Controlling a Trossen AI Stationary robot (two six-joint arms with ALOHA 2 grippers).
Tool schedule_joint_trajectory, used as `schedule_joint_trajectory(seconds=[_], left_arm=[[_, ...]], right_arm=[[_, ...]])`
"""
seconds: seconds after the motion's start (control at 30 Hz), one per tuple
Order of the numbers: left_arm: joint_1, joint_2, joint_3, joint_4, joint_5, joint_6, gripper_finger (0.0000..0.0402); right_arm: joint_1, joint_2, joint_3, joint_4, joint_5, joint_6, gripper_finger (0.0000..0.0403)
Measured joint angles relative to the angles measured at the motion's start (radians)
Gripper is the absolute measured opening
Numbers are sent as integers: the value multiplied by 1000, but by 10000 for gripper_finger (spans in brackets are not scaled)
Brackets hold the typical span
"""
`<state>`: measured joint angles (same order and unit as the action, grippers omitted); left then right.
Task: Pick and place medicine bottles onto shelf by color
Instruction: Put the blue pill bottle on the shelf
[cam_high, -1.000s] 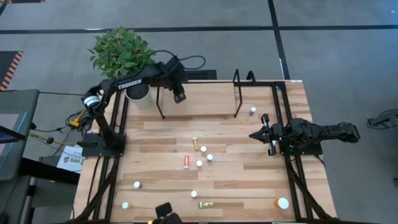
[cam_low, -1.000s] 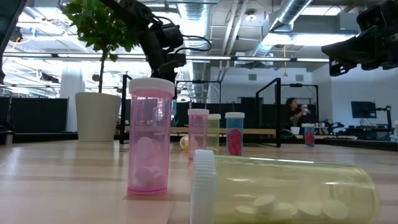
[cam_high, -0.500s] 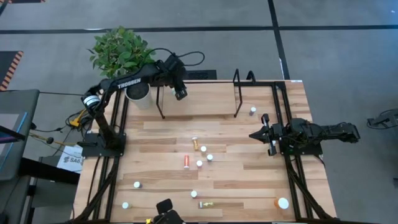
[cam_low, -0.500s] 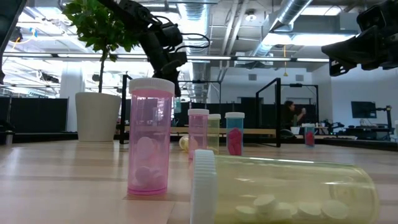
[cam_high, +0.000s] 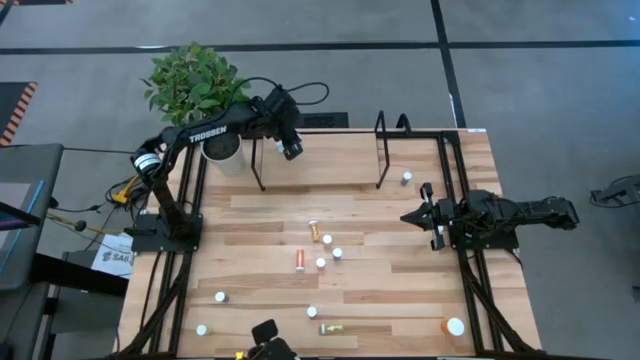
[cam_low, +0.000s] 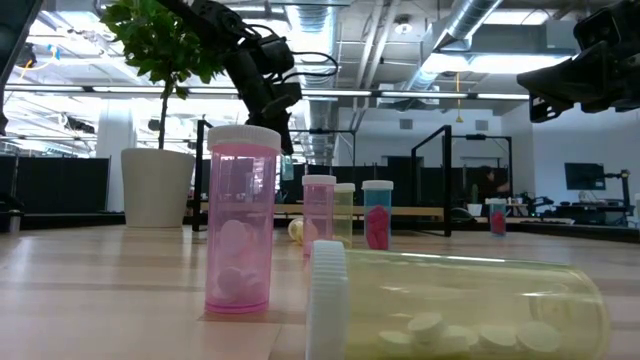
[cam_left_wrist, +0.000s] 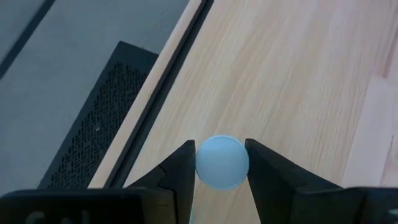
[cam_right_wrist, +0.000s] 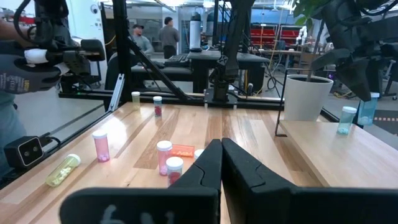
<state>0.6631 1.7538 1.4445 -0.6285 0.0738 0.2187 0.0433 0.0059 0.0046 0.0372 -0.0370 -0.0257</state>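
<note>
My left gripper (cam_high: 291, 150) is over the left end of the shelf (cam_high: 320, 160), shut on a pale blue-green medicine bottle (cam_right_wrist: 368, 109) whose white cap (cam_left_wrist: 222, 162) shows between its fingers. Another pale bottle (cam_right_wrist: 346, 119) stands upright on the shelf beside it. Several bottles are scattered mid-table: a red one (cam_high: 300, 260), an orange one (cam_high: 314, 231) and a yellow one lying on its side (cam_high: 333, 328). My right gripper (cam_high: 405, 216) waits shut and level at the table's right side. My left gripper pinches the bottle's cap by its round sides (cam_left_wrist: 200, 167), one finger on each side. The fingers come slanting down from above. The bottle's body (cam_right_wrist: 368, 112) hangs upright below the fingers over the shelf. Whether its base touches the board I cannot tell.
A potted plant (cam_high: 195, 85) stands by the far left corner, next to the left arm. The shelf's black end loops (cam_high: 380, 150) rise at both ends. A larger orange bottle (cam_high: 453, 326) is at the near right, and one bottle (cam_high: 406, 178) stands right of the shelf.
My left gripper has tipped a little over the shelf's left end, its tip swinging slightly toward the table's far edge, and it still holds the bottle.
</note>
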Motion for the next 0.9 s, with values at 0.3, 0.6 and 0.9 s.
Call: schedule_joint_trajectory(seconds=[0.3,0.6,0.9], left_arm=[[-11,70,7,20,43,-36,115],[-9,82,66,16,-25,-34,115],[-5,82,66,-52,-59,-54,115]], right_arm=[[0,0,0,0,0,0,26],[0,0,0,0,0,0,26],[0,0,0,0,0,0,26]])
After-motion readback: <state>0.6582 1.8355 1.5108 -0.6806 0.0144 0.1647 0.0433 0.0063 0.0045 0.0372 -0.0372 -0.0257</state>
